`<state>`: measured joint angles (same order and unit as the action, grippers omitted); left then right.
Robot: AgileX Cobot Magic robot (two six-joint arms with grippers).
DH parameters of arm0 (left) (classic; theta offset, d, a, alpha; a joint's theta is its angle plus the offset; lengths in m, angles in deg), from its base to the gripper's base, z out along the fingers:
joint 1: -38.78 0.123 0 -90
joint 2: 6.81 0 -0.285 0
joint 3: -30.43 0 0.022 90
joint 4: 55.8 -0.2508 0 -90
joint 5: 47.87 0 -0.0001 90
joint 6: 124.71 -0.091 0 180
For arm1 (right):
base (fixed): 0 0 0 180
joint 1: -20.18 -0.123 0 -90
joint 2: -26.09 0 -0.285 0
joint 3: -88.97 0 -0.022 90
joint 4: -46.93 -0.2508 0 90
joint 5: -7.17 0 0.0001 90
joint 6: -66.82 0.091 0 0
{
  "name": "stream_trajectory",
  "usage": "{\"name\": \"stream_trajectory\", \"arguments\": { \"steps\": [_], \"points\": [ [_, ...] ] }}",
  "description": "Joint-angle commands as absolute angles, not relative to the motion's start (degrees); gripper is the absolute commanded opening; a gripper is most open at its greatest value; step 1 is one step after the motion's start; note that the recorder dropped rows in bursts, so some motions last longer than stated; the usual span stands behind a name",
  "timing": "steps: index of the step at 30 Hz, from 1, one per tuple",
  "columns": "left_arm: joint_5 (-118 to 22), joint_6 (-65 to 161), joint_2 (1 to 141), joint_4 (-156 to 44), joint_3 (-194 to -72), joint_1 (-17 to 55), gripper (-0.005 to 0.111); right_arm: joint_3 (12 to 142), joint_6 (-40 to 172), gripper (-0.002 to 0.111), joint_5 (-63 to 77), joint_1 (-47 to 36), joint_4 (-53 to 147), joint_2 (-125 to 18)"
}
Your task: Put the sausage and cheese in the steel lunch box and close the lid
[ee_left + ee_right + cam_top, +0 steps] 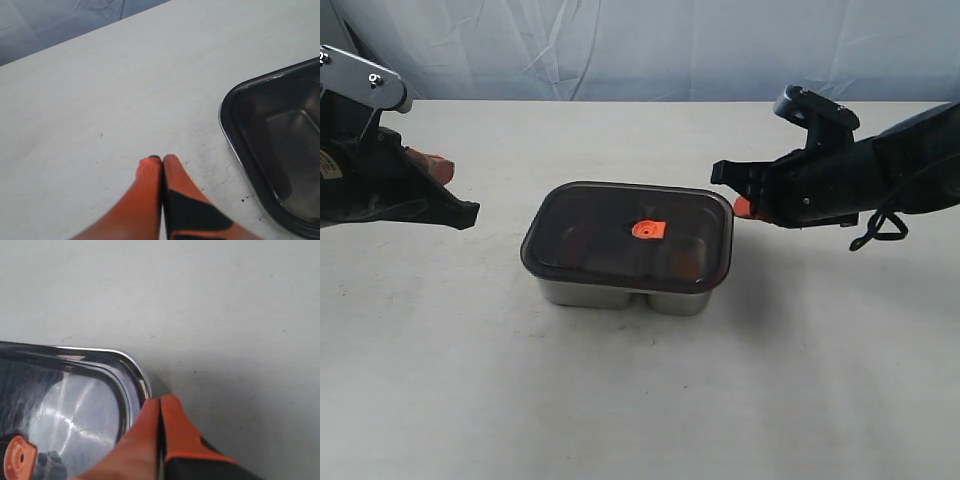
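Lid (pixel 620 228) sits on the steel lunch box (pixel 620 295) mid-table, whatever's inside only murky shapes through the dark tint, left gripper (pixel 162 161) and right gripper (pixel 160 401) either side, both pinched together, empty.

Left arm (pixel 370 190) at the left edge of the exterior view, angled inward and down. Left gripper (pixel 161 160) fully closed, orange fingers (pixel 147 185) pressed flat together, nothing held. Right arm (pixel 860 175) reaching in from the right, forearm near level. Right gripper (pixel 160 400) likewise closed and empty, tips pointing inward.
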<state>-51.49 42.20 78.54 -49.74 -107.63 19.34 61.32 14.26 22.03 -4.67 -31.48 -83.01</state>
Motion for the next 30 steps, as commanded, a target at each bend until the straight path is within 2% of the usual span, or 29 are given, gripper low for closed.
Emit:
{"name": "stream_trajectory", "arguments": {
  "steps": [1,30],
  "points": [
    [-52.42,42.77,78.66,-49.29,-107.81,19.55,0.0,62.67,14.33,0.0,23.66,-4.46,-30.89,-84.75],
    [-50.72,42.77,78.66,-49.15,-107.81,19.21,0.0,62.93,18.86,0.0,24.81,-4.46,-18.99,-84.22]
  ]
}}
